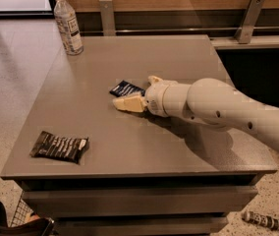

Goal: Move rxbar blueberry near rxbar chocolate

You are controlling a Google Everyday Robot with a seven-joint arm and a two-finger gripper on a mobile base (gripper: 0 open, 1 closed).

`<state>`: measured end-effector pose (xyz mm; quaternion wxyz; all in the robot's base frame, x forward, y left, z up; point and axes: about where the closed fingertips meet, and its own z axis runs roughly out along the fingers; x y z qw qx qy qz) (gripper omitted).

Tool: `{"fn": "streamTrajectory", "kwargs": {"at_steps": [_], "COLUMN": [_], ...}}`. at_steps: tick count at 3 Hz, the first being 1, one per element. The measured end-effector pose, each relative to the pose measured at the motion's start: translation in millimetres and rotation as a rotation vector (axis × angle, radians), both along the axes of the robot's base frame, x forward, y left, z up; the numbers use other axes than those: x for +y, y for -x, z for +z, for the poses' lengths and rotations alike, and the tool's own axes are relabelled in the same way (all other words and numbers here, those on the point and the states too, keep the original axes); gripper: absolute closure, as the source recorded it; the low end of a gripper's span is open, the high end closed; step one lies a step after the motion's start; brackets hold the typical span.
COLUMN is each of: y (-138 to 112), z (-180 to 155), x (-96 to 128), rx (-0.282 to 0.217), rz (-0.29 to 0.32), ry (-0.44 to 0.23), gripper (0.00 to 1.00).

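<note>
The rxbar blueberry (125, 88), a small navy wrapper with white lettering, lies flat near the middle of the grey table (179, 58). The rxbar chocolate (59, 146), a larger black-brown wrapper with a pale end, lies at the front left corner. My gripper (135, 91) reaches in from the right on a white arm and sits low over the table at the blueberry bar's right end. It is open, with one pale finger (128, 103) just in front of the bar and the other behind it. The bar's right end is hidden by the gripper.
A clear water bottle (68, 24) stands at the table's back left corner. A wooden wall with metal brackets (250, 18) runs behind the table. A dark object (267, 221) lies on the floor at the lower right.
</note>
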<state>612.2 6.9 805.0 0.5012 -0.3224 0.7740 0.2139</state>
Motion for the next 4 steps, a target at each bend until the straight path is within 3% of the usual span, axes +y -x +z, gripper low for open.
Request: {"fn": "streamTrajectory", "kwargs": {"at_steps": [2,3,4], "y": [0.1,0.2,4.2], "z": [7.4,8.9,37.2], "x": [0.1,-0.4,-10.8], "rx": [0.0,0.0,0.002], "rz": [0.0,0.003,0.053], "ry": [0.0,0.0,-0.001], "gripper": [1.0,1.0,1.0]}}
